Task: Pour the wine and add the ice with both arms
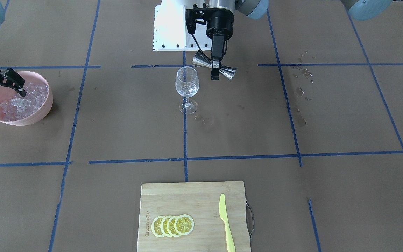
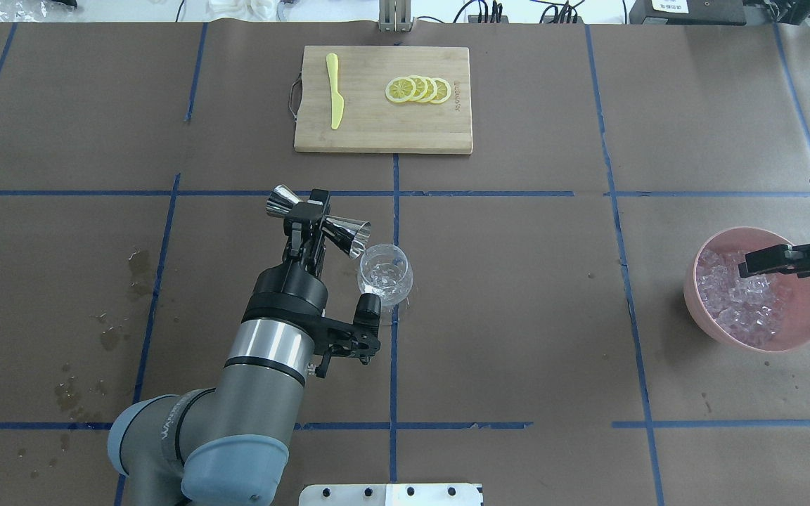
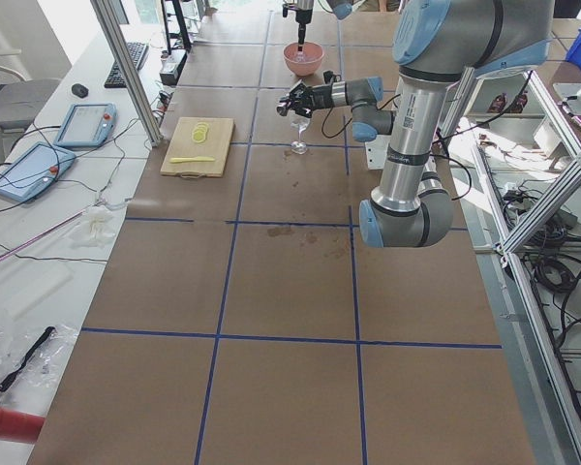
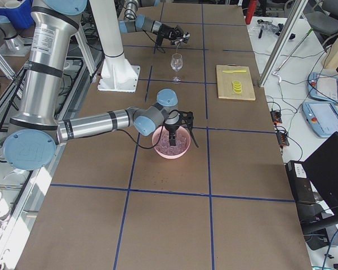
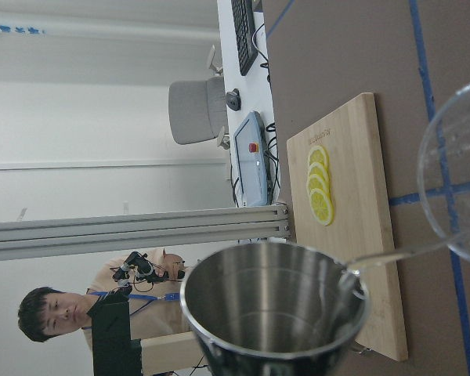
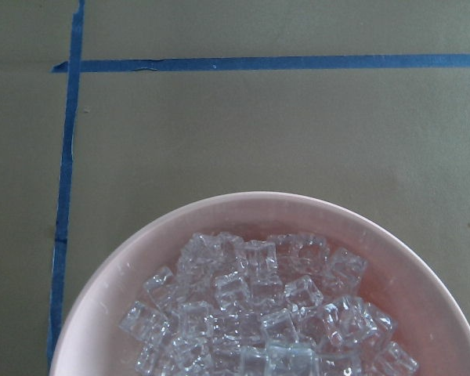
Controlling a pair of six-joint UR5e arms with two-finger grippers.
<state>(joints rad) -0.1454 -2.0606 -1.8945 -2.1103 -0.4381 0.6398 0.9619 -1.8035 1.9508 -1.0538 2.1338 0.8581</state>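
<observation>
My left gripper is shut on the waist of a steel jigger, held tipped on its side with one mouth at the rim of the wine glass. The glass stands upright at the table's middle. Glints show in its bowl, and I cannot tell any wine in it. In the left wrist view clear liquid runs from the jigger's cup into the glass. My right gripper is open, just above the ice in the pink bowl, and holds nothing.
A wooden cutting board at the far side holds lemon slices and a yellow knife. Wet spots mark the paper on my left side. The white pedestal stands behind the glass.
</observation>
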